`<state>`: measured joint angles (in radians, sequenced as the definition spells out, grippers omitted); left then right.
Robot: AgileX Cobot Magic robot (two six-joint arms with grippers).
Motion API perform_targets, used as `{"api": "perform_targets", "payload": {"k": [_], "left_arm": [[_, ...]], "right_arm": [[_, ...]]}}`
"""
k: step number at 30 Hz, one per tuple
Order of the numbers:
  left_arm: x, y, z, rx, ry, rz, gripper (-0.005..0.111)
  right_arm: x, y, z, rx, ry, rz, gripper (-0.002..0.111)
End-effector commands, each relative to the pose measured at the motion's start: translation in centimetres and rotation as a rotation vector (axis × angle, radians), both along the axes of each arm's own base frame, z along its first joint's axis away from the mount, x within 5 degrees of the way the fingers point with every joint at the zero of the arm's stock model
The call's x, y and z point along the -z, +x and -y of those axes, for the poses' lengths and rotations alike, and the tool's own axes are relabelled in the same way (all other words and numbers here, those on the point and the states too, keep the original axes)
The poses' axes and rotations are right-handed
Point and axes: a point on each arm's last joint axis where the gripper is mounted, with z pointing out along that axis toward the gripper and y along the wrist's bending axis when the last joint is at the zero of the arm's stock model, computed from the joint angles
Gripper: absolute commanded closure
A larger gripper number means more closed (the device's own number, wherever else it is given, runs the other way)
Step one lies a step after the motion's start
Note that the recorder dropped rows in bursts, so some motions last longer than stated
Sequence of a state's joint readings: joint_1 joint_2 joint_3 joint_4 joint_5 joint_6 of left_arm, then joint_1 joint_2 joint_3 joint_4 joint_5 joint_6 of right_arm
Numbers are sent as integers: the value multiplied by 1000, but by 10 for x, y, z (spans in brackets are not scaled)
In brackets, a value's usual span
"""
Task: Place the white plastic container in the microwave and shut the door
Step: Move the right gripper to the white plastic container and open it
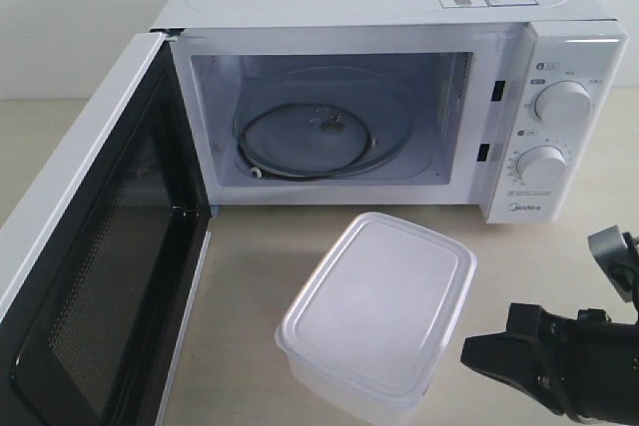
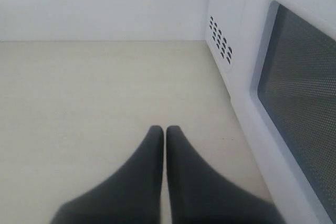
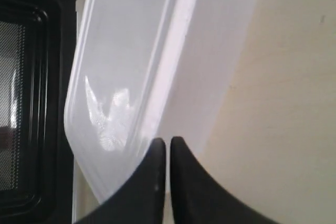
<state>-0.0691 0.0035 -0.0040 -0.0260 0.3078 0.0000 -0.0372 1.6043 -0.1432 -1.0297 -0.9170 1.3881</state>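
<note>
The door (image 1: 90, 246) stands swung wide open at the left, its black inner frame and mesh window facing the cavity. On the door's outer side, the left claw (image 2: 164, 132) hangs low over the pale bench (image 2: 94, 93) with its two dark fingers pressed together and nothing between them. The door's window (image 2: 299, 103) and the side vents (image 2: 220, 38) are close by.

The microwave (image 1: 399, 7) sits at the back of the bench, its cavity lit and holding only the glass turntable (image 1: 319, 137). In front of the cavity, on the bench (image 1: 250, 276), rests the white plastic container (image 1: 379, 306), lid on and turned at a slant to the oven's front. Two round dials (image 1: 562, 102) sit on the panel at the right.

The right claw (image 1: 469, 353) lies low at the far right, pointing at the container's near side. The right wrist view shows its fingers (image 3: 152, 182) drawn together with only a thin slit between them, gripping nothing. The tips do not touch the container.
</note>
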Motion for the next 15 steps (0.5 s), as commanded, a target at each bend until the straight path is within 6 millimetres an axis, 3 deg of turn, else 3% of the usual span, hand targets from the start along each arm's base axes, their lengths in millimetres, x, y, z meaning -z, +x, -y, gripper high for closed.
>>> {"api": "perform_targets", "payload": {"k": [1, 2, 5, 15], "left_arm": [[1, 0, 0, -2, 4, 5, 102], [1, 0, 0, -2, 4, 5, 102], [1, 0, 0, -2, 4, 5, 102], [1, 0, 0, -2, 4, 5, 102]], "right_arm": [[-3, -3, -4, -46, 41, 13, 81], [-3, -2, -4, -34, 43, 6, 71], [-3, -1, -2, -1, 47, -2, 55], [-3, 3, 1, 118, 118, -74, 56]]}}
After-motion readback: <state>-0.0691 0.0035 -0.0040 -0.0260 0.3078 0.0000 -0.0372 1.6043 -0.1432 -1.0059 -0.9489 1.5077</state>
